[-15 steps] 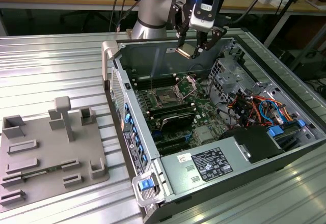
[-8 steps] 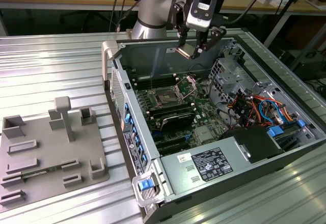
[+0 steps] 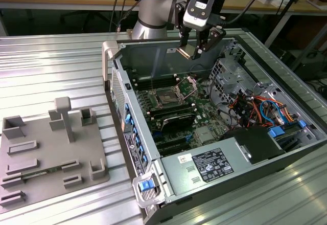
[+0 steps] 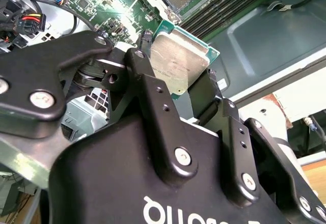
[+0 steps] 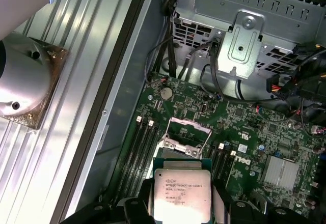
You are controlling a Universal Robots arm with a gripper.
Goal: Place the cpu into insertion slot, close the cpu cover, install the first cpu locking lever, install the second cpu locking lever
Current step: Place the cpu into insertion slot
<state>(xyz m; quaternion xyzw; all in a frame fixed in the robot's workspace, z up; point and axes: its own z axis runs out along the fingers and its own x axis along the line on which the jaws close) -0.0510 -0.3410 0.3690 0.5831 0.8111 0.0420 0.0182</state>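
The single gripper (image 3: 192, 50) hangs over the open computer case (image 3: 153, 56). Its two fingers (image 4: 147, 84) are closed part-way onto opposite edges of the one cpu (image 4: 178, 61), gripping it clear of the board. The chip's metal top shows in both wrist views.

In the exterior view the cpu (image 3: 185, 52) sits above the one insertion slot (image 3: 167, 98) and a little towards the case's back wall. The slot lies on the green motherboard (image 3: 204, 117) with its dark centre exposed. The one cpu cover (image 3: 187, 86) stands raised on its hinge, just beside the slot on the exterior view's right. In the first wrist view the cover (image 5: 186, 135) appears just past the chip's edge, and one silver finned heatsink (image 5: 280, 170) sits well apart from it.

One grey fixture tray (image 3: 51, 153) rests on the ribbed table (image 3: 51, 66) at the exterior view's left of the case.
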